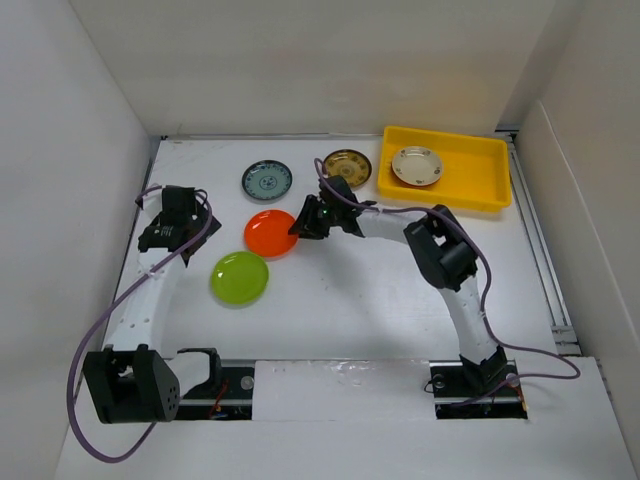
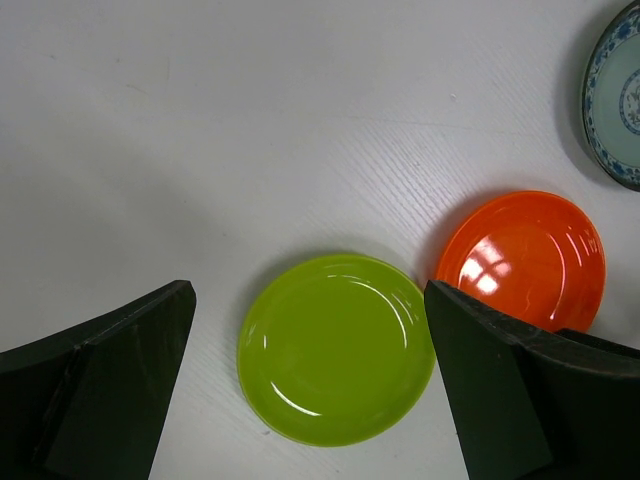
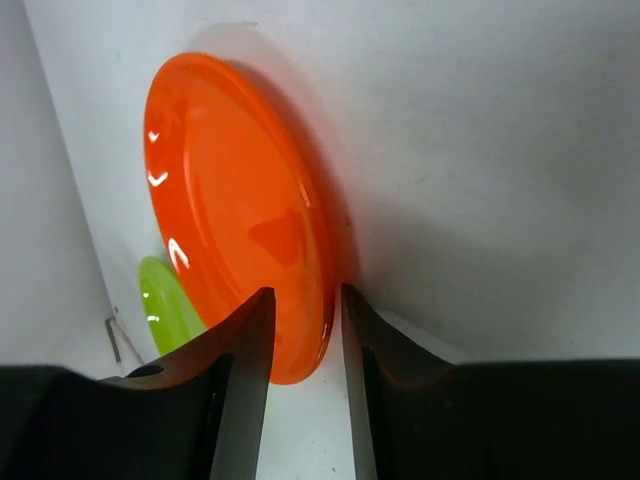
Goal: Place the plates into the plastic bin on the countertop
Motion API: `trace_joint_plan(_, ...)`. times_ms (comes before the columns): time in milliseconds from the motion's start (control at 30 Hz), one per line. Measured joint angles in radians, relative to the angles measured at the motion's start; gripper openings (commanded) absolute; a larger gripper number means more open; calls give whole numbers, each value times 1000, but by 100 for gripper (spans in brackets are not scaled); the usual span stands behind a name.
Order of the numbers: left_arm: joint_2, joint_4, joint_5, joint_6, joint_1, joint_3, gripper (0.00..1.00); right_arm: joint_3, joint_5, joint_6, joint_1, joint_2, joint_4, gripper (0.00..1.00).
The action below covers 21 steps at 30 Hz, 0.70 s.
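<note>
Closing on round orange plastic plate [image 3: 240, 200] rim with my right gripper [image 3: 305, 290].
My left gripper [image 2: 308, 290] spread, near round lime green plate [image 2: 335, 345] beside it.

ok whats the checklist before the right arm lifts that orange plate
1. Right gripper straddles the orange plate rim: ok
2. Jaws clamped on the rim: not yet
3. Left gripper open, off the orange plate: ok
4. Green plate apart from the orange plate: cannot tell
5. Bin has room beside the cream plate: ok
</note>
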Motion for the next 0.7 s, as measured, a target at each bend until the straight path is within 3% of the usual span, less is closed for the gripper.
trace_joint_plan(33,0,0,2,0,0,0,100,15,3,-2,-2,5,-18,33)
trace_joint_plan(133,0,1,8,0,0,0,100,66,16,-3,-2,28,-67,0)
trace_joint_plan(433,-3,8,35,15,0,0,100,62,33,-3,-54,-26,-154,0)
trace_joint_plan(533,-7,13,52,26,0,0,100,21,29,-10,-147,-135,-173,0)
trace_joint_plan(700,-21,26,71,38,0,0,100,2,46,-13,-422,-319,-170,0)
